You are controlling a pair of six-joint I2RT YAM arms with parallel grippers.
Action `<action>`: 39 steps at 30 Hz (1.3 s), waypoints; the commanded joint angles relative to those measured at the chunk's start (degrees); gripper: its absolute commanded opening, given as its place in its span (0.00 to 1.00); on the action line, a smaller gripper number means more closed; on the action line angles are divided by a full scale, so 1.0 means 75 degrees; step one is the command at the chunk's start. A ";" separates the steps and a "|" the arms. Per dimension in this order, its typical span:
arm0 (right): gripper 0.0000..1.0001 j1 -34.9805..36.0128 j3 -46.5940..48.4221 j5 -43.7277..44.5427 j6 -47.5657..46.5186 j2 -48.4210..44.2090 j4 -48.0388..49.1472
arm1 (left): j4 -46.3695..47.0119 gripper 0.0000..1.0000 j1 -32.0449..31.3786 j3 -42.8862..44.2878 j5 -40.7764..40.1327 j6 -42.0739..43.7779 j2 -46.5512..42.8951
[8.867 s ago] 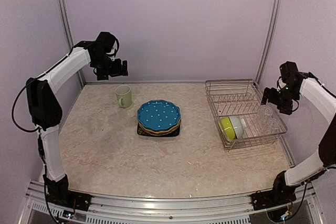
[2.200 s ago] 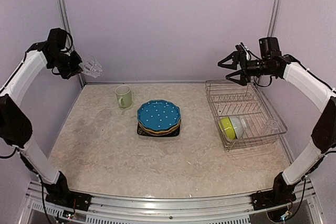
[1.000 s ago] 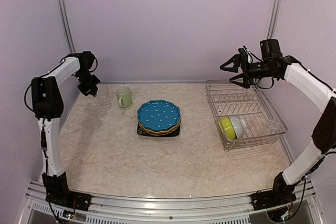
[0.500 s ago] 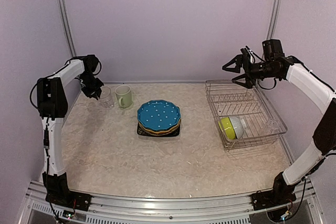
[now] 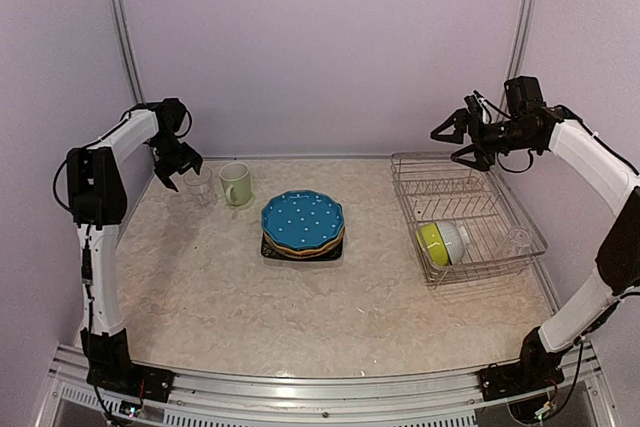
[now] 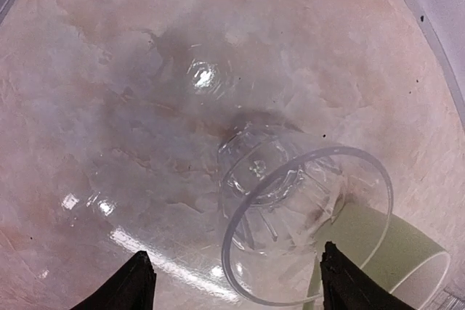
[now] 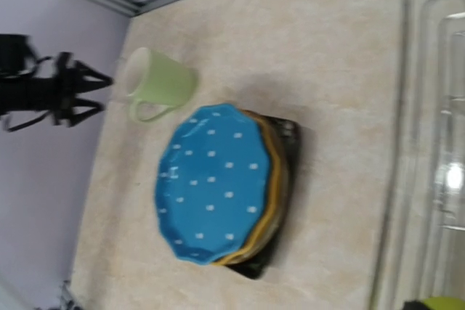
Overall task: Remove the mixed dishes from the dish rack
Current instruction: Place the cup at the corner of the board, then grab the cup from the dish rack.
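— Marbled beige tabletop (image 5: 300, 297), lilac walls (image 5: 320, 47) behind. Near the left gripper (image 5: 182, 172)?
— Spread wide, gripping nothing. Clear glass (image 6: 290, 208) just past the fingertips, standing at the table's far left. Pale green mug (image 5: 236, 184) close on its right.
— Which way up?
— Upright, mouth up, long axis vertical. See-through, ribbed near the base.
— Elsewhere?
— Blue white-dotted plate (image 5: 302, 220) topping a stack of plates (image 5: 270, 250) mid-table. Dish rack (image 5: 450, 192) at right, with lime bowl (image 5: 433, 243) and white bowl (image 5: 455, 240) on their sides, plus a second glass (image 5: 516, 241). Right gripper (image 5: 452, 142) wide open, empty, above the rack's far end.
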 commanded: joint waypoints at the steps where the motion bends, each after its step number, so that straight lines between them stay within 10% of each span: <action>1: 0.99 -0.0192 0.0542 0.0869 -0.0899 -0.0215 -0.1087 | 0.0275 0.81 -0.0133 0.0073 -0.0142 0.0376 -0.0869; 4: 0.99 -0.0205 0.0761 0.1656 -0.1398 -0.0332 -0.1871 | 0.0451 0.99 -0.0275 0.0035 -0.0373 0.0722 -0.1341; 26: 0.99 -0.0701 -0.1963 0.5963 -0.0664 -0.2042 -0.3691 | 0.3008 0.99 -0.1963 -0.1305 -0.1171 0.2372 -0.3122; 39: 0.99 -0.1826 -0.3053 0.6199 -0.0619 -0.1551 -0.2680 | 0.3243 0.99 -0.2014 -0.1249 -0.1144 0.2485 -0.2987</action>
